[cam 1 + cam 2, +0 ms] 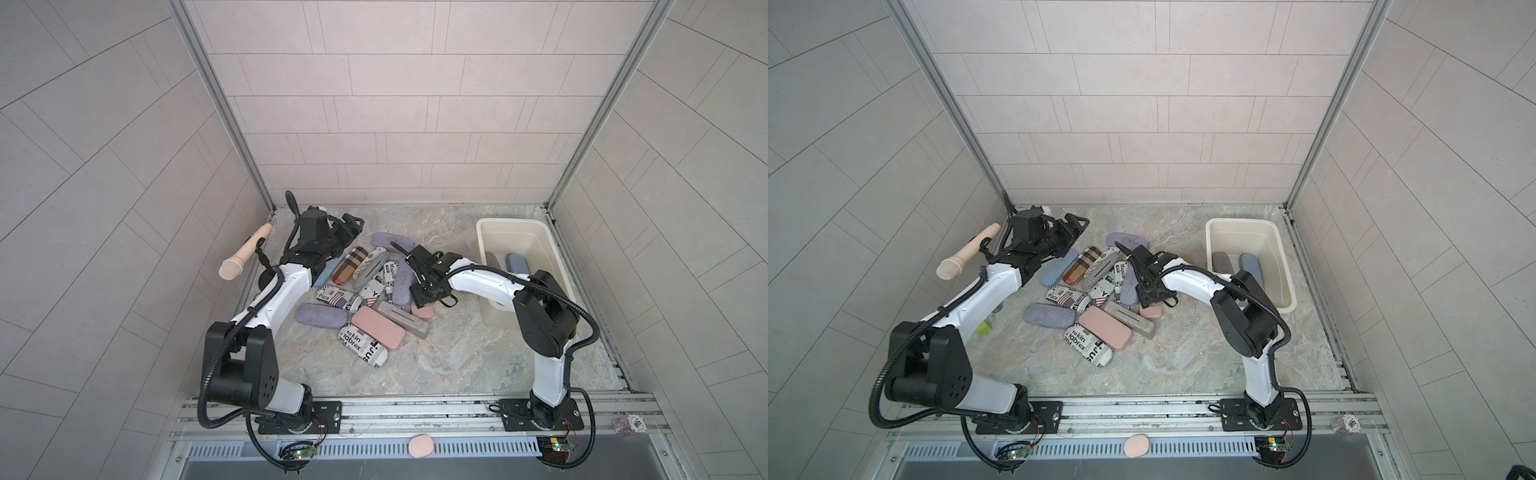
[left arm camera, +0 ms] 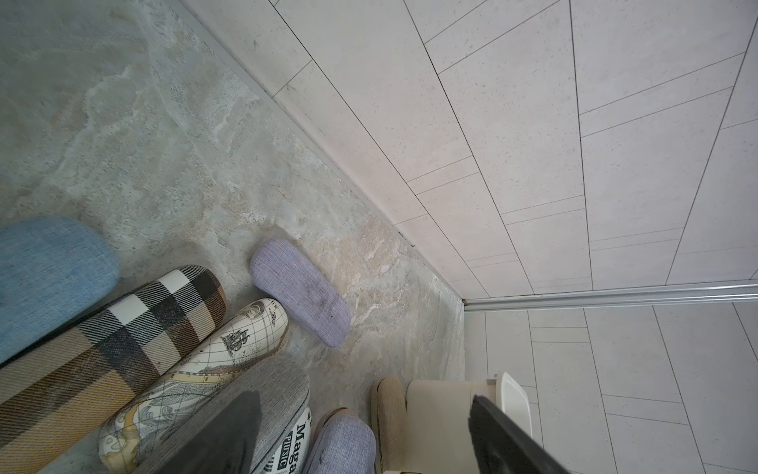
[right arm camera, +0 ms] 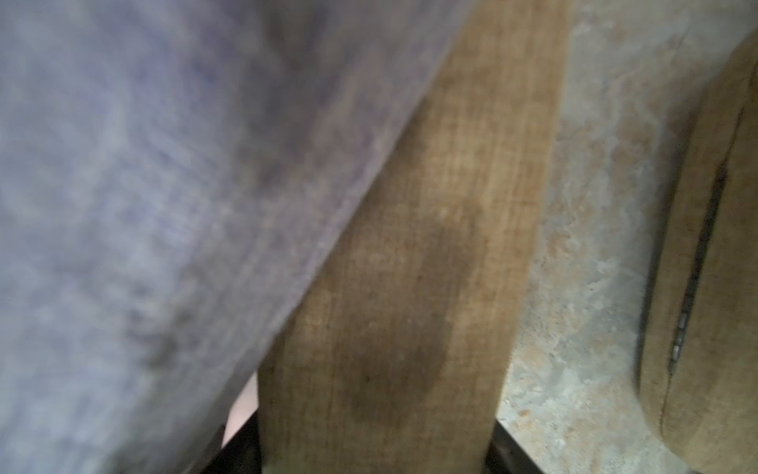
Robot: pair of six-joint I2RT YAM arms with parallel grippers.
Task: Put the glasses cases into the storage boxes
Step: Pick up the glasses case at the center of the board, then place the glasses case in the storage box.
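A pile of glasses cases lies mid-table in both top views: lilac (image 1: 390,241), plaid (image 1: 351,266), pink (image 1: 378,332), newspaper-print (image 1: 363,347) and others. The cream storage box (image 1: 515,223) (image 1: 1241,222) stands at the back right and holds a grey case (image 1: 492,259) and a blue case (image 1: 517,264). My right gripper (image 1: 422,291) (image 3: 377,451) is down at the pile's right edge, shut on a tan case (image 3: 410,246) that fills the gap between its jaws; a lilac case (image 3: 164,184) leans over it. My left gripper (image 1: 353,224) (image 2: 369,443) hangs open at the back left, holding nothing.
A beige handle-shaped object (image 1: 245,257) sticks out by the left wall. A second tan case (image 3: 718,246) lies beside the box. A pink oval pad (image 1: 420,446) and a roll of chips (image 1: 627,424) sit on the front rail. Bare marble floor (image 1: 436,365) lies in front of the pile.
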